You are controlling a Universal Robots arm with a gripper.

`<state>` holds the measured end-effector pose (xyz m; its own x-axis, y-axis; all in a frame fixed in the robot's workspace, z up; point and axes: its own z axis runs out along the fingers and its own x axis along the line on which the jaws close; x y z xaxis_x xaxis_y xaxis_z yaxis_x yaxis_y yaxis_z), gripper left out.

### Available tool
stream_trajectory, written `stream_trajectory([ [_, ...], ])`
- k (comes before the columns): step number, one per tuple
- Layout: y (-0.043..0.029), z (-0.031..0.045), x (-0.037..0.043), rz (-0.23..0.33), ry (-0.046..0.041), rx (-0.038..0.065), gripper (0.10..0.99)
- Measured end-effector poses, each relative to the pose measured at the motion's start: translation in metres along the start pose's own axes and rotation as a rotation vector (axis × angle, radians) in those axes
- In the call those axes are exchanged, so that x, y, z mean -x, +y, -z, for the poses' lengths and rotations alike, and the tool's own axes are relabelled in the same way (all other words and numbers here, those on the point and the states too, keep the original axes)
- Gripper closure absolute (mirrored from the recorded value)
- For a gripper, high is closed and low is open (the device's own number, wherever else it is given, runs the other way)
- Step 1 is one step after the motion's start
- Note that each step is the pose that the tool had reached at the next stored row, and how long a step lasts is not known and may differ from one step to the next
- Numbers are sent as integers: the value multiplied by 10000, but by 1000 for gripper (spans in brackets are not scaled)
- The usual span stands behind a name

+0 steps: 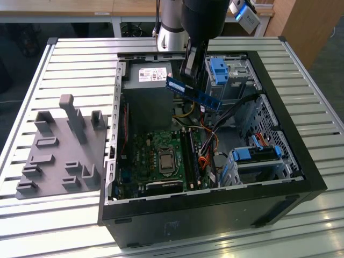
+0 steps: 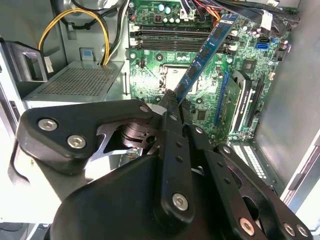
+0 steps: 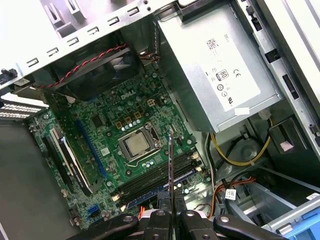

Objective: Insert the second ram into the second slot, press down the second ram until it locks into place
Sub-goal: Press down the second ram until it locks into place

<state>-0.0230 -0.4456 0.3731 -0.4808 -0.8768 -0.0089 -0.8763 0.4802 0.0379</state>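
- Your end effector was clamped near the middle of the second ram, and the stick hung tilted in the air over the open computer case.
- The second ram sat above the far half of the case, near the power supply. It was well apart from the motherboard below and touched no slot.
- In the first wrist view the stick showed edge-on, a thin line above the memory slots. I couldn't tell which slot, if any, was filled.
- My read for doing this well: level the stick, line it up lengthwise with the second slot and match the notch. Then push straight down and evenly, since a tilted press could jam one end.
- The case held the motherboard, the power supply, the blue drive caddies and a tangle of cables right beside the slots. Watch those cables.
- On the exterior view's left, a grey holder rested on the slatted bench, right beside the case.
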Motion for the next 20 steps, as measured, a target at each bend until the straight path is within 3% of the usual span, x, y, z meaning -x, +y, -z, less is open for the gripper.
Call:
stream_trajectory([
  [20,0,0,0,-342,-12,-3,949],
])
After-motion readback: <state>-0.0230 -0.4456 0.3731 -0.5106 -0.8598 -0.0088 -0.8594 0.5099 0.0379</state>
